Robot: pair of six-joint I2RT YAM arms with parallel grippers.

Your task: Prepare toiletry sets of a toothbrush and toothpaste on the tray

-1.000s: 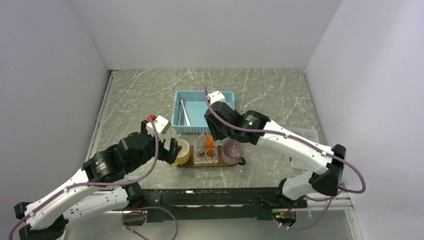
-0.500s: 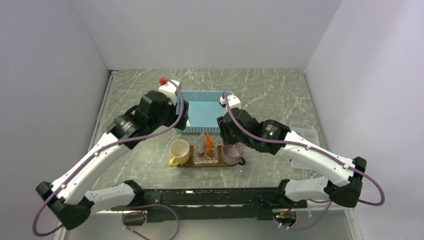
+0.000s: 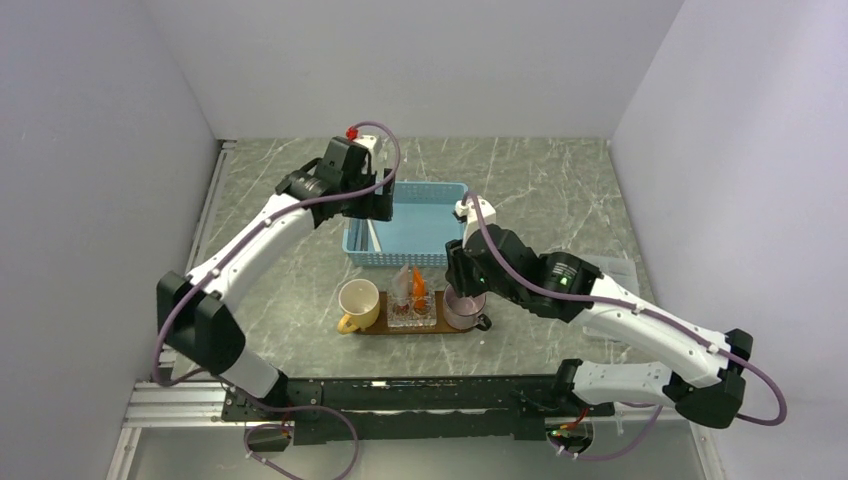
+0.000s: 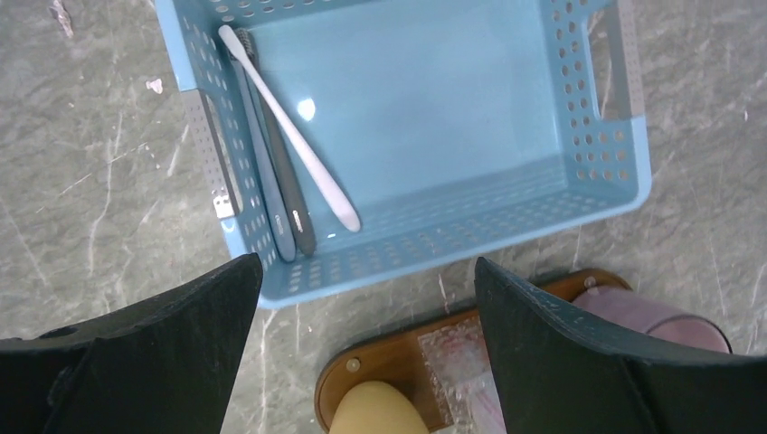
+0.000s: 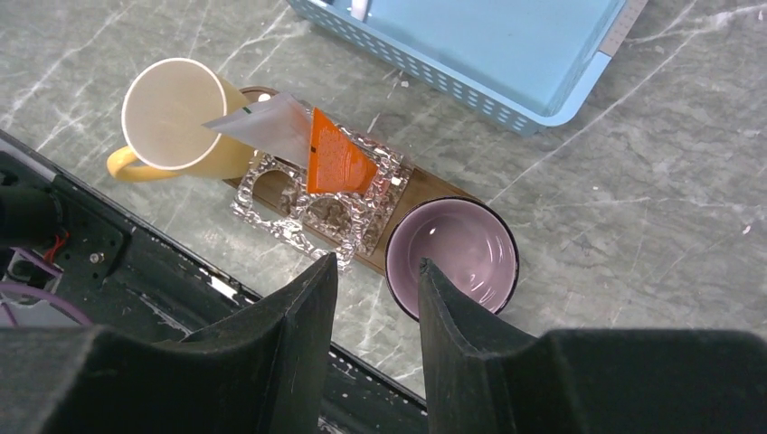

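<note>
You're about halfway: toothpaste (image 5: 335,163) is already on the tray (image 5: 430,185), but the toothbrush (image 4: 289,131) lies in the basket (image 4: 597,136). Left claw (image 4: 362,271) hangs spread wide right over it. Right claw (image 5: 375,271) is slightly parted and empty above the purple mug (image 5: 452,258).

One blue basket (image 4: 452,244). Three toothbrushes: one white toothbrush (image 4: 288,127), one dark grey toothbrush (image 4: 294,212), one blue-grey toothbrush (image 4: 262,172). One brown tray (image 5: 432,185). Two cups: one yellow cup (image 5: 170,113), one purple cup (image 5: 452,258). One clear holder (image 5: 298,208). Two tubes: one orange tube (image 5: 335,161), one pale tube (image 5: 267,125).
</note>
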